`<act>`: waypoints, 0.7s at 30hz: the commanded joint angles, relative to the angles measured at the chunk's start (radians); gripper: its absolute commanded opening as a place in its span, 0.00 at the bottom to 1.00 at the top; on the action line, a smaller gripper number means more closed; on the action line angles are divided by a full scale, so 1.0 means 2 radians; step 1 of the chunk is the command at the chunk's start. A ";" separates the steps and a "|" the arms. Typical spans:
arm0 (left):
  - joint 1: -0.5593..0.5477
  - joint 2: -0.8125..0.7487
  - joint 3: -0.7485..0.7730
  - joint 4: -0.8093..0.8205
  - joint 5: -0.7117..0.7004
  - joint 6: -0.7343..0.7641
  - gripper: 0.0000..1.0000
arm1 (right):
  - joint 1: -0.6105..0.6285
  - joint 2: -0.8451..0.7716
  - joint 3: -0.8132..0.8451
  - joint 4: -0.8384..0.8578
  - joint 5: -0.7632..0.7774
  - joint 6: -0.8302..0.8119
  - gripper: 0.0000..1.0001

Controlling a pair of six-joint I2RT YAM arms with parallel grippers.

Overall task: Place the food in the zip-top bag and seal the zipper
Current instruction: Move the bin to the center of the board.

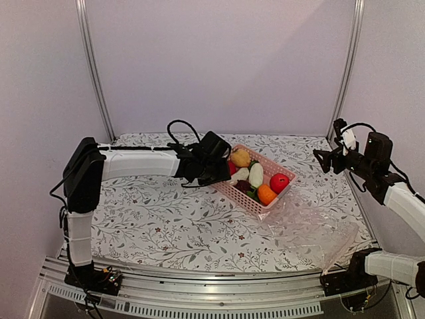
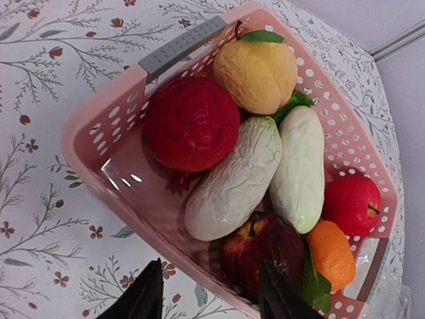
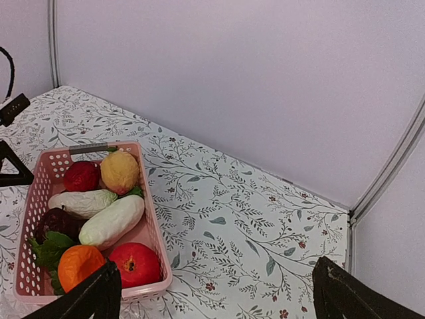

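The food [image 1: 255, 176] lies heaped in the pink basket [image 2: 99, 136] toward the back of the table [image 1: 153, 212]. The pieces are small moulded toys that look light, firm and rather slick, and the round red one [image 2: 191, 123] is apt to roll, so the long white radish [image 2: 232, 183] on top, taken across its narrow middle, seems the surest hold. The zip-top bag [image 1: 312, 229] lies crumpled just beside the basket's near right end and looks thin, limp and prone to slide. The left gripper [image 2: 211, 269] hangs over the basket's rim with its fingers partly parted and empty, while the right gripper [image 3: 218, 269], raised well off to the right, is spread wide and empty too.
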 commanded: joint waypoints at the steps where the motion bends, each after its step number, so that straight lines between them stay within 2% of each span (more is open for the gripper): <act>1: -0.006 0.010 -0.007 -0.011 0.002 -0.018 0.48 | -0.002 0.005 -0.001 -0.010 -0.010 -0.005 0.99; 8: -0.006 0.047 0.029 -0.021 0.026 -0.017 0.47 | 0.000 0.007 0.001 -0.014 -0.011 -0.006 0.99; 11: -0.005 0.050 0.032 -0.025 0.027 -0.014 0.41 | 0.000 0.006 0.001 -0.015 -0.012 -0.007 0.99; 15: 0.006 0.039 0.023 -0.035 0.033 -0.002 0.29 | 0.000 0.000 0.000 -0.015 -0.011 -0.008 0.99; 21: 0.047 -0.009 -0.036 -0.049 0.031 0.030 0.18 | 0.000 -0.001 0.000 -0.017 -0.013 -0.010 0.99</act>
